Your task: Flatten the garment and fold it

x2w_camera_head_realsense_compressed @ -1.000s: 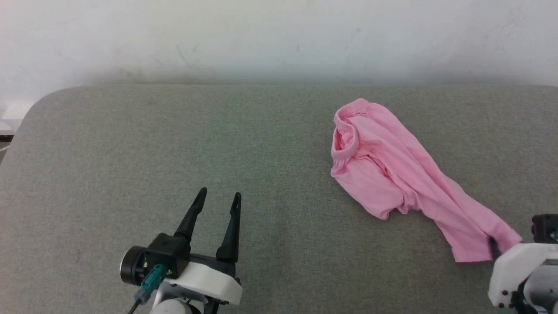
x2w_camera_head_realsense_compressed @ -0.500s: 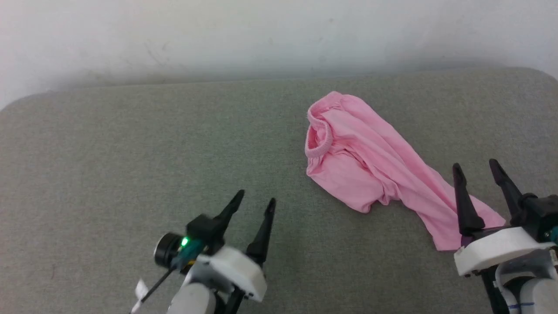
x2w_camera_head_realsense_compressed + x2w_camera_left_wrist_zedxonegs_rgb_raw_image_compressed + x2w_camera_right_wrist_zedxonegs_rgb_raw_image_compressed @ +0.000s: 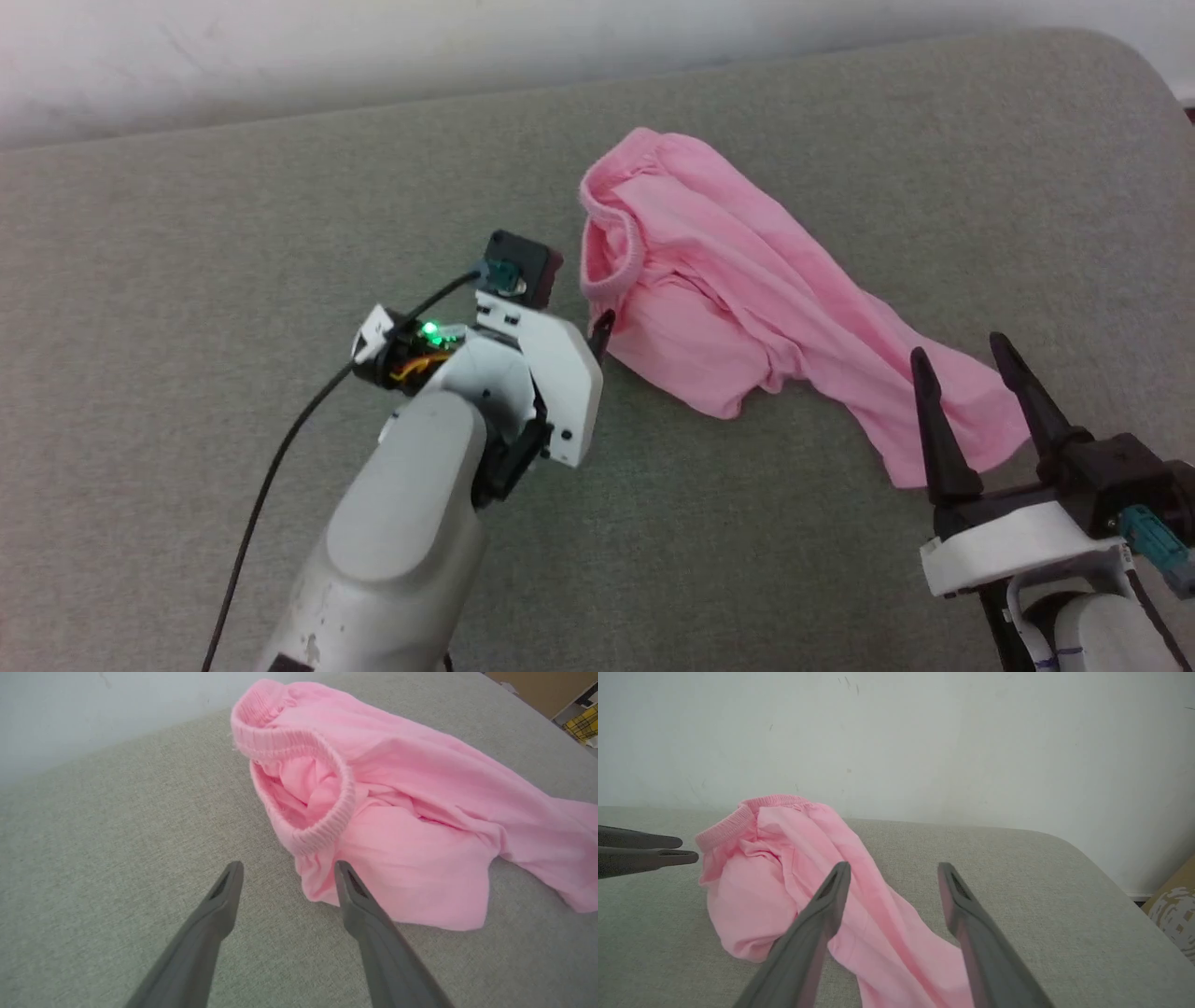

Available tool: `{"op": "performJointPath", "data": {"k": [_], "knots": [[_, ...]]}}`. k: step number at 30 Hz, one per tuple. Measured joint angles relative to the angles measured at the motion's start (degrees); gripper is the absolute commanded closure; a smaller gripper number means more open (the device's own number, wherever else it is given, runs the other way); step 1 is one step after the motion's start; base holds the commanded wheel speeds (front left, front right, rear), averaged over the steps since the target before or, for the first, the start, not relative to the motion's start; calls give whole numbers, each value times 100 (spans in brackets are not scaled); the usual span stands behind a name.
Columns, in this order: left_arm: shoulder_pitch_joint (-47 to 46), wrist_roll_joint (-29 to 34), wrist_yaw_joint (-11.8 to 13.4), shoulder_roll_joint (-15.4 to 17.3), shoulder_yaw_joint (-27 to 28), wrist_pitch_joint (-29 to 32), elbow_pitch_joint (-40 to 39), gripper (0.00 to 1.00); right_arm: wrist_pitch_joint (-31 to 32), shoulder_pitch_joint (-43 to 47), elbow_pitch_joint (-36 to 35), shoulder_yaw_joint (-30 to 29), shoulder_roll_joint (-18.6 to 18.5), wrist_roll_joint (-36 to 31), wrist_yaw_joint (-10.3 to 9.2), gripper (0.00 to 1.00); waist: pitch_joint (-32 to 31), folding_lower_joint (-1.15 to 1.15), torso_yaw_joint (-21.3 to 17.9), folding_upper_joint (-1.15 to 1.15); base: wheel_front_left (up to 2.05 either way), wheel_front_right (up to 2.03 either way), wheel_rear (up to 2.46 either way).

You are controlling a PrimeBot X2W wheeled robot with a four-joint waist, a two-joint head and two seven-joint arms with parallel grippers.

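The pink garment (image 3: 747,308) lies crumpled in a long diagonal heap on the grey padded surface (image 3: 233,233). A gathered ribbed band (image 3: 322,812) rings an opening at its far left end. My left gripper (image 3: 288,870) is open, one finger at the cloth's edge just below the band and the other over bare padding. In the head view its wrist hides most of the left gripper (image 3: 597,331). My right gripper (image 3: 962,359) stands open above the garment's near tail end (image 3: 906,956), holding nothing. The left gripper (image 3: 686,849) also pokes in at the right wrist view's left edge.
A pale wall (image 3: 896,742) runs behind the padded surface. The surface's rounded right corner (image 3: 1134,65) and edge are close to the garment. A brown box (image 3: 1174,891) stands beyond that edge. Bare padding stretches to the left and in front.
The head camera has turned and tilted down. My left arm has reached forward and right to the garment's banded end. My right gripper has come away from the tail and now stands open.
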Motion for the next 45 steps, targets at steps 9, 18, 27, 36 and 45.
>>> {"op": "performJointPath", "data": {"k": [9, 18, 27, 36, 45], "knots": [[-478, -207, 5, -1, -181, -91, 621, 0, -167, -85, 308, -90, 24, -13, 0, 0, 385, 0, -327, 0, 0, 0, 0], [-456, -812, -183, 8, -1033, -753, 76, 100, -225, -106, 461, -547, 38, -7, 1, 0, 297, -1, -217, 0, 0, 0, 0], [151, -1857, 394, 4, -605, -1443, -1929, 100, -123, -91, 548, -691, 40, -35, 0, 0, -174, -2, 168, 0, 0, 0, 0], [1880, -2342, 1298, 690, 744, -1672, -2251, 100, 21, -5, 554, -514, 45, -32, 1, 0, -485, -2, 686, 0, 0, 0, 0], [2621, -2480, 1543, 880, 1182, -2058, -929, 48, 188, 11, 682, -390, 46, -31, 1, 0, -601, -2, 1010, 0, 0, 0, 0]]}}
